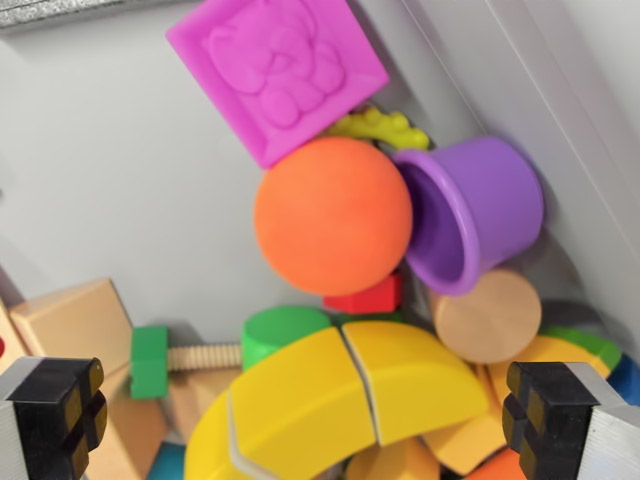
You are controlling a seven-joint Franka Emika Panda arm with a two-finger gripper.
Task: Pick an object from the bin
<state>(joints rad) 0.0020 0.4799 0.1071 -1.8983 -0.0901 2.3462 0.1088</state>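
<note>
Spread black fingers [55, 415] hover empty above the grey bin [110, 170], its smooth orange ball [333, 215] and split yellow wooden arch [350, 395] among toys directly below; nothing is picked yet.

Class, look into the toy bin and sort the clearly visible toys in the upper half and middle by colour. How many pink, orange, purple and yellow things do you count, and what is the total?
Pink: 1, the square tile
Orange: 1, the ball
Purple: 1, the cup
Yellow: 2, the split arch and the small knobbly piece
Total: 5
</note>
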